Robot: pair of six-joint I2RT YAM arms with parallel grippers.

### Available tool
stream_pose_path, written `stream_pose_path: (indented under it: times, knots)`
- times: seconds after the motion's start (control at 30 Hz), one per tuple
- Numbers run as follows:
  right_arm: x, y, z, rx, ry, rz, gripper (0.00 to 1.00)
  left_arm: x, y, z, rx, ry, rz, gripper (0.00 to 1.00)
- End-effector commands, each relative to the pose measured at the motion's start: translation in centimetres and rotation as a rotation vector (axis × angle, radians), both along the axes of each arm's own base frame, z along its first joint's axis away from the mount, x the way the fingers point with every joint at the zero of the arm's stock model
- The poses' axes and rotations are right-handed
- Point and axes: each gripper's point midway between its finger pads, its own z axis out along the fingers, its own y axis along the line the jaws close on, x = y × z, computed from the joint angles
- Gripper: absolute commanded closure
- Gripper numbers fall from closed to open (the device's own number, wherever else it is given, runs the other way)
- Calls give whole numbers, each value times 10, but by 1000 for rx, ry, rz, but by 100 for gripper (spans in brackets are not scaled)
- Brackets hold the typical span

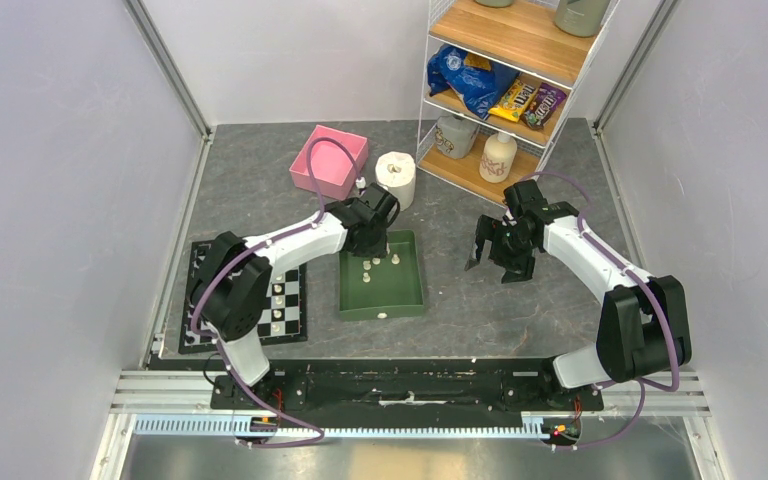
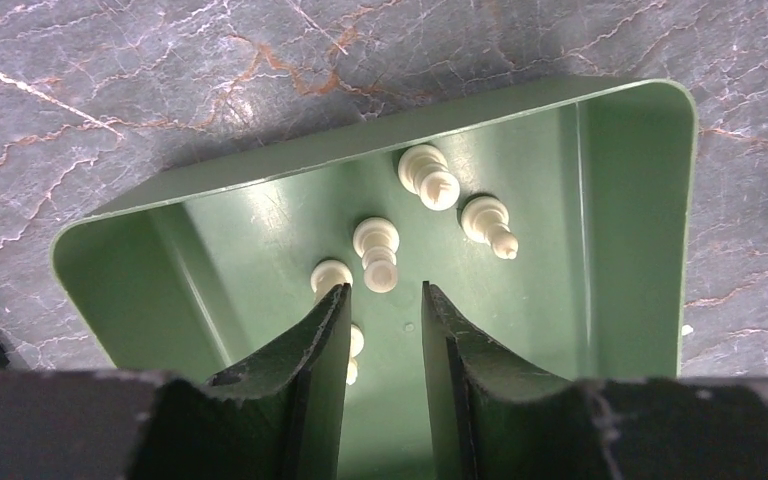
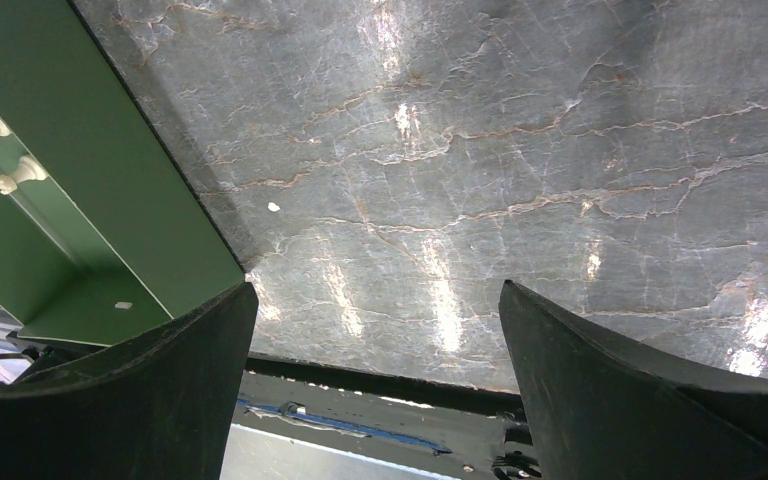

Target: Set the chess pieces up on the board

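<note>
The checkered board [image 1: 198, 262] lies at the left, partly under my left arm, with several cream chess pieces [image 1: 278, 301] standing on its right side. More pieces [image 1: 368, 266] lie in the green tray [image 1: 418, 280]. My left gripper [image 1: 372, 244] hangs over the tray's far end. In the left wrist view its fingers [image 2: 386, 288] are narrowly open and empty, just above several pieces [image 2: 377, 252] inside the tray [image 2: 630, 200]; one piece [image 2: 358, 343] peeks from behind the left finger. My right gripper [image 1: 500, 262] is wide open and empty [image 3: 378, 285] above bare table, right of the tray [image 3: 110, 200].
A pink box [image 1: 330, 160] and a white paper roll [image 1: 396, 178] stand behind the tray. A wire shelf [image 1: 505, 90] with snack bags and bottles is at the back right. White walls close in both sides. A metal rail runs along the near edge.
</note>
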Motion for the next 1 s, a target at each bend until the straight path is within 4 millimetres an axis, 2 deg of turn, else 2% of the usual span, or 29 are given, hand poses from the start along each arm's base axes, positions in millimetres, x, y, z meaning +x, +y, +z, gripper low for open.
stream_pose_path:
  times: [0.0, 0.4, 0.6, 0.73, 0.83, 0.97]
  knots:
    - [1, -1, -2, -3, -6, 8, 1, 16, -11, 8, -23, -46, -19, 62]
    - [1, -2, -2, -7, -5, 7, 1, 19, -12, 2, -19, -40, -14, 69]
    - [2, -1, -1, -5, -7, 7, 1, 17, -11, -1, -16, -28, -16, 74]
    - [1, -2, -2, -5, -3, 7, 1, 17, -10, 1, -18, -28, -15, 83]
    - [1, -2, -2, -5, -5, 6, 1, 17, -11, 11, -32, -48, -13, 89]
    - [0, -2, -1, -6, -4, 7, 1, 18, -7, 41, -62, -108, 3, 93]
